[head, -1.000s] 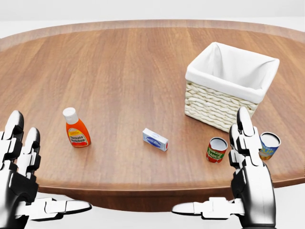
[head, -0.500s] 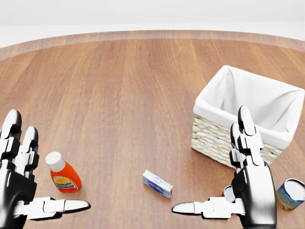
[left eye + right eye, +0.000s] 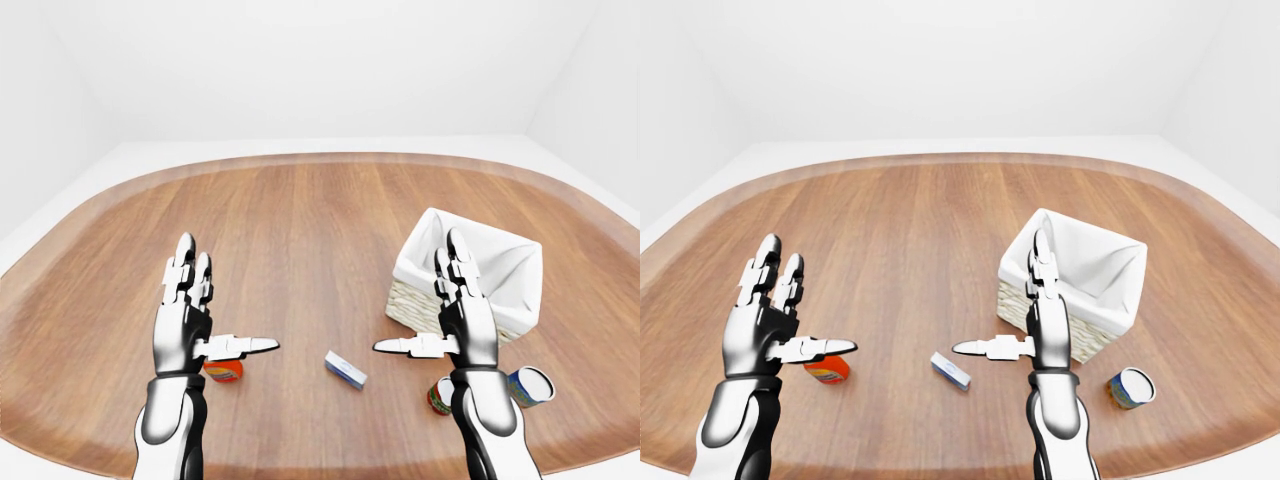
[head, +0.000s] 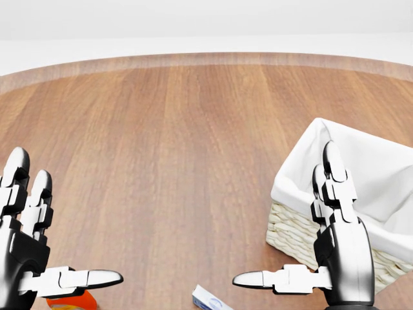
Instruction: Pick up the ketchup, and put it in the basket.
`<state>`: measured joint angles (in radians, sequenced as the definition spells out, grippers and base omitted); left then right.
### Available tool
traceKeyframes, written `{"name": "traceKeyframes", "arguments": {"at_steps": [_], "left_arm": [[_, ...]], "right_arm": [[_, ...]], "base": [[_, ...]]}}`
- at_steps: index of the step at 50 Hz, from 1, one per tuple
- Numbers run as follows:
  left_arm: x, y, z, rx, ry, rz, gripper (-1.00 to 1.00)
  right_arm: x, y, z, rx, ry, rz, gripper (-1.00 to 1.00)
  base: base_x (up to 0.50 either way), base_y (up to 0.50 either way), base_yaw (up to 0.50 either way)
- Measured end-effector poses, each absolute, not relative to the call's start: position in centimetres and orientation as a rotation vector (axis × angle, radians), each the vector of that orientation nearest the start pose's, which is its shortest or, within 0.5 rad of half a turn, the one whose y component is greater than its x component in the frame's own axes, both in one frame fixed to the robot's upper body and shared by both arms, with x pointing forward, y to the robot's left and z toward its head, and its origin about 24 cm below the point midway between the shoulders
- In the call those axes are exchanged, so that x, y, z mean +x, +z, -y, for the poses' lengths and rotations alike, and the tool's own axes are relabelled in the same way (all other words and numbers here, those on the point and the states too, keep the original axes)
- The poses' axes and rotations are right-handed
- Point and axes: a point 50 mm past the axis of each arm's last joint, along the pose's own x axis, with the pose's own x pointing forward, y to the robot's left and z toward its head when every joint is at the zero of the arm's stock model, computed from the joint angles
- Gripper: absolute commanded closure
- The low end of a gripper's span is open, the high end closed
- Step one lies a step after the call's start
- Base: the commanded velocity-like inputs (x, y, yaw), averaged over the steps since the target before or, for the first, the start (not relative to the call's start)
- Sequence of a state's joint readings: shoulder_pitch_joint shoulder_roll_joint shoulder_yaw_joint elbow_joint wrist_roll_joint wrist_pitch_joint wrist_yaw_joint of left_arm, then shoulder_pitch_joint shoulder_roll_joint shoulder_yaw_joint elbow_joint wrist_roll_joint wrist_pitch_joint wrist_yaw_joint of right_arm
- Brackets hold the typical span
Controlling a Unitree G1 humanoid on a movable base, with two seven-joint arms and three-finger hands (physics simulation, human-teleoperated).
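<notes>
The ketchup [image 3: 827, 370] is an orange bottle on the wooden table [image 3: 300, 220], low on the left of the eye views. It is half hidden behind my left thumb, and in the head view only a sliver of the ketchup [image 4: 68, 301] shows at the bottom edge. My left hand [image 3: 798, 300] hovers open well short of it, fingers up and thumb out, holding nothing. The wicker basket [image 3: 410, 305] with a white liner stands on the right. My right hand [image 3: 420, 295] is open and empty, raised level with the basket's left side in the picture.
A small blue-and-white box [image 3: 346, 369] lies between my hands. A red can [image 3: 440, 395] sits partly behind my right forearm, with a blue-and-yellow can [image 3: 528, 385] to its right. The table's rounded near edge runs along the bottom of the eye views.
The head view has shifted: ketchup, box and basket slid down the picture and the cans dropped out at the bottom. Both hands keep the same open pose.
</notes>
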<state>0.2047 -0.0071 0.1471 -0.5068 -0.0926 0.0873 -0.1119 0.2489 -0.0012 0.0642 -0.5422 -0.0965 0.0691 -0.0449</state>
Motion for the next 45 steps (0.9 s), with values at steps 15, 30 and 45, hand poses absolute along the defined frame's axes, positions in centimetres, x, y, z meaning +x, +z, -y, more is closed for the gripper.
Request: {"name": "traceKeyframes", "arguments": {"at_steps": [15, 30, 45], "left_arm": [[20.3, 10.6, -18.7, -0.023, 0.067, 0.229, -1.0], [20.1, 9.5, -20.3, -0.011, 0.142, 0.185, -1.0], [20.0, 6.4, -23.2, 0.062, 0.252, 0.114, -1.0]], "right_arm": [[20.3, 10.3, 15.3, -0.083, -0.079, 0.218, -1.0], [20.5, 9.9, 15.5, -0.086, -0.084, 0.201, -1.0], [20.6, 9.8, 15.3, -0.091, -0.078, 0.197, -1.0]], "base": [[0.0, 0.0, 0.0], [0.0, 0.0, 0.0], [0.0, 0.0, 0.0]]}}
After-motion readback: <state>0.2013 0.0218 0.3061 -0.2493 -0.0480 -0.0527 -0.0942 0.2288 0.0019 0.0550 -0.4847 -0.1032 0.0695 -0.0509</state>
